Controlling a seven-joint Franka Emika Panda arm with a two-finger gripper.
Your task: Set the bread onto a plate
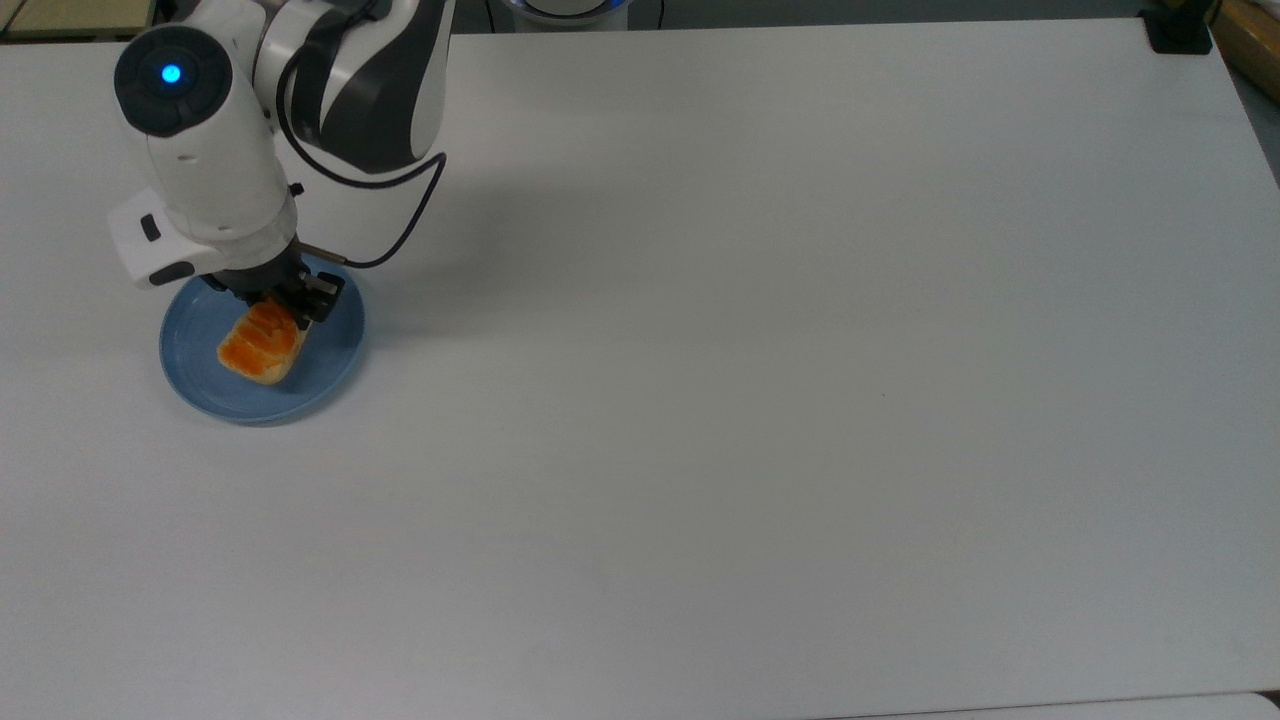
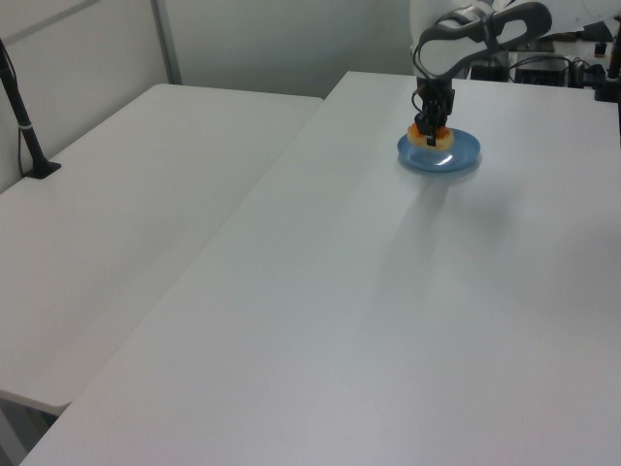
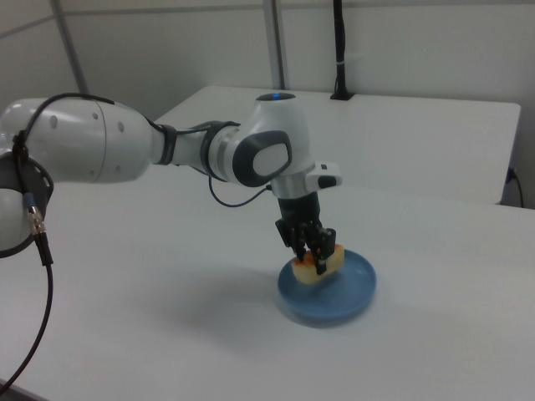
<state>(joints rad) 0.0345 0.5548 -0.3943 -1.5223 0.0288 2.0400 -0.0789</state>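
Note:
The light blue plate [image 1: 330, 355] lies at the top view's left on the white table. An orange-brown bun, the bread [image 1: 258, 345], hangs low over the plate's middle, between the fingers at its upper end. My gripper [image 1: 283, 308] is opening on the bread. In the left view the gripper [image 2: 431, 134] has the bread [image 2: 421, 136] over the plate [image 2: 458, 155] at the far end of the table. In the right view the bread [image 3: 311, 269] sits just above or on the plate [image 3: 347, 301], with the gripper [image 3: 312, 257] on it; I cannot tell whether bread and plate touch.
A black cable [image 1: 400, 235] loops from the wrist beside the plate. A second white table [image 2: 126, 194] stands alongside at the left view's left, with a black post [image 2: 27, 136] on it. A dark clamp [image 1: 1178, 30] sits at the top view's far right corner.

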